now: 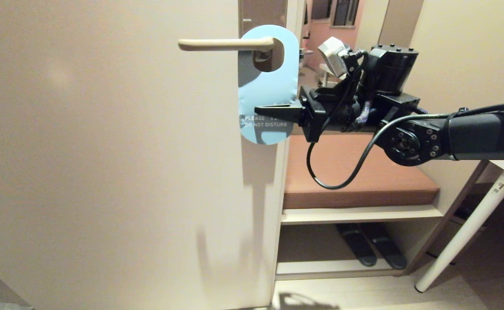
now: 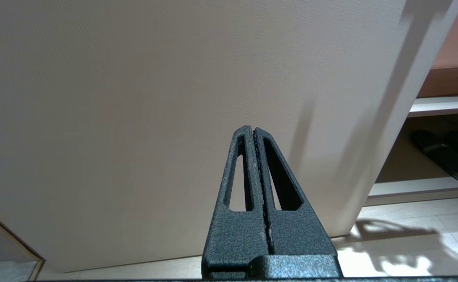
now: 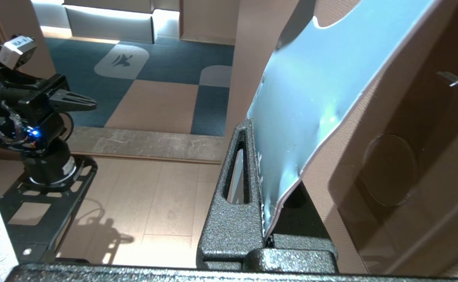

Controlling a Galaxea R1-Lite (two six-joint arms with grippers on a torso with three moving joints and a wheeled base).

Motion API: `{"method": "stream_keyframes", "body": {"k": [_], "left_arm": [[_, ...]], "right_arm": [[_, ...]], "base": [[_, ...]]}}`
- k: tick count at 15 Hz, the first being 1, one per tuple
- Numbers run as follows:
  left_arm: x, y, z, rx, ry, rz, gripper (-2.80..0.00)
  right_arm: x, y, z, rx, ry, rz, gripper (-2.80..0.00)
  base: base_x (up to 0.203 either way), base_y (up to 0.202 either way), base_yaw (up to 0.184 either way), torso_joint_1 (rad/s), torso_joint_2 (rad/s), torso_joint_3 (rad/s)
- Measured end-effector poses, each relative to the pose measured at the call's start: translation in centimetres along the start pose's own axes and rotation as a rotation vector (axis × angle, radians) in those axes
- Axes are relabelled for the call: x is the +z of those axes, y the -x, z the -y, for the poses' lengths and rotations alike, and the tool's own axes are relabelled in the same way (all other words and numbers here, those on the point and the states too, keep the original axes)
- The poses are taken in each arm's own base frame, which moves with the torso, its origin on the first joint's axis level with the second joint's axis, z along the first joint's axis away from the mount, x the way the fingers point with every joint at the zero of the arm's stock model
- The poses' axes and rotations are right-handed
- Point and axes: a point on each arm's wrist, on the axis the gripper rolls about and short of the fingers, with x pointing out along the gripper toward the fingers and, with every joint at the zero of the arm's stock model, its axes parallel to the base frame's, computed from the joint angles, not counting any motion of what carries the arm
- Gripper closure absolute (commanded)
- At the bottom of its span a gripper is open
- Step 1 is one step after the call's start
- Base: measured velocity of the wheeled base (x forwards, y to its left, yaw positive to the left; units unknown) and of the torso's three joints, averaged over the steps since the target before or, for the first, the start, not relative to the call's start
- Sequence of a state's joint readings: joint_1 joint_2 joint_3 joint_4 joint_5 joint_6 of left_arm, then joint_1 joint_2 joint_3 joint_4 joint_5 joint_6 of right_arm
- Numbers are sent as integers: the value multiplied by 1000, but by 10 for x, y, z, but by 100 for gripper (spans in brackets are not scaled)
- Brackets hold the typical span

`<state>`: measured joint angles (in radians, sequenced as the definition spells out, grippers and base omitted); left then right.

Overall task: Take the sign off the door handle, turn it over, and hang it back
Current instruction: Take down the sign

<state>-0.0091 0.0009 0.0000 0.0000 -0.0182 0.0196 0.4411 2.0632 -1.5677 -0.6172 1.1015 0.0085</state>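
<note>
The sign hangs by its oval hole on the door handle, a cream lever on a brown-grey plate. Its blue face with "PLEASE DO NOT DISTURB" is towards me. My right gripper reaches in level from the right and is shut on the sign's right edge, just above the lettering. In the right wrist view the blue card is pinched between the two fingers of the right gripper and bends away towards the door. The left gripper is shut on nothing, low in front of the door.
The beige door fills the left side. Right of its edge is a bench with a brown cushion, with dark slippers on the shelf below. A white table leg slants at the far right.
</note>
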Motion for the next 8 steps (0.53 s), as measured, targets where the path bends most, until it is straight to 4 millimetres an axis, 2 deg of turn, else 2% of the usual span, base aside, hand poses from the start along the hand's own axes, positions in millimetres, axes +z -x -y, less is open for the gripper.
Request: {"method": "stream_keyframes", "body": {"k": [8], "left_arm": [[0,0,0,0,0,0,0]], "right_arm": [[-1,3,-2,-142,-5,-8,0]], "base": [[0,0,0,0,0,0]]}}
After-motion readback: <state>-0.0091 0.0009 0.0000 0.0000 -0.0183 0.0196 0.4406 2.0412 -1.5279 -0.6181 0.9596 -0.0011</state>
